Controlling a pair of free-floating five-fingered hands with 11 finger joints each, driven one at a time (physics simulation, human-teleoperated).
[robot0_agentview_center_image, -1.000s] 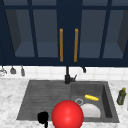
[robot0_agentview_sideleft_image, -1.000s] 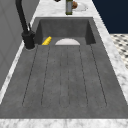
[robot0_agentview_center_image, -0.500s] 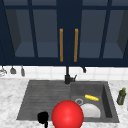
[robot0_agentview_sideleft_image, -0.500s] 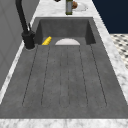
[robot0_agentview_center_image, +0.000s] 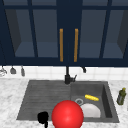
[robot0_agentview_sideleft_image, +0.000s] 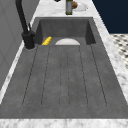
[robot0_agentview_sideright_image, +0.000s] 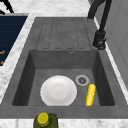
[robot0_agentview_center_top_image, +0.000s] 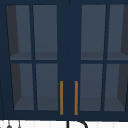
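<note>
- Hovering low by the front edge of the sink, the left hand (robot0_agentview_center_image: 43, 117) shows in the front view as a dark shape. I cannot tell whether its fingers are spread or curled, and it seems to hold nothing.
- Just to its right is a red ball (robot0_agentview_center_image: 67, 115), close beside the hand but, as far as I can see, not touching it. It covers the sink's front rim, and I cannot tell whether it rests on anything.
- First risk: with so little room between them, a sideways drift of the hand could knock the ball before any hold is made. A smooth, round thing would likely slip away from a glancing touch.
- Second risk: the ball looks much wider than the hand, so a one-sided grasp may not close round it, and it could squirt out.
- Behind the hand lies the grooved drainboard (robot0_agentview_center_image: 45, 97). If the ball landed there, nothing would stop it from rolling right into the basin (robot0_agentview_center_image: 106, 100).
- In the basin lie a white plate (robot0_agentview_sideright_image: 58, 90), the drain (robot0_agentview_sideright_image: 82, 80) and a corn cob (robot0_agentview_sideright_image: 90, 94) just beside the plate. A falling ball could strike the plate or shove the cob.
- A push toward the front could instead send the ball off the desk (robot0_agentview_center_image: 10, 100).
- Farther off stand the tap (robot0_agentview_center_image: 67, 76) at the back and a green bottle (robot0_agentview_center_image: 121, 96) on the desk at the right. Both are well apart from the hand and look safe.
</note>
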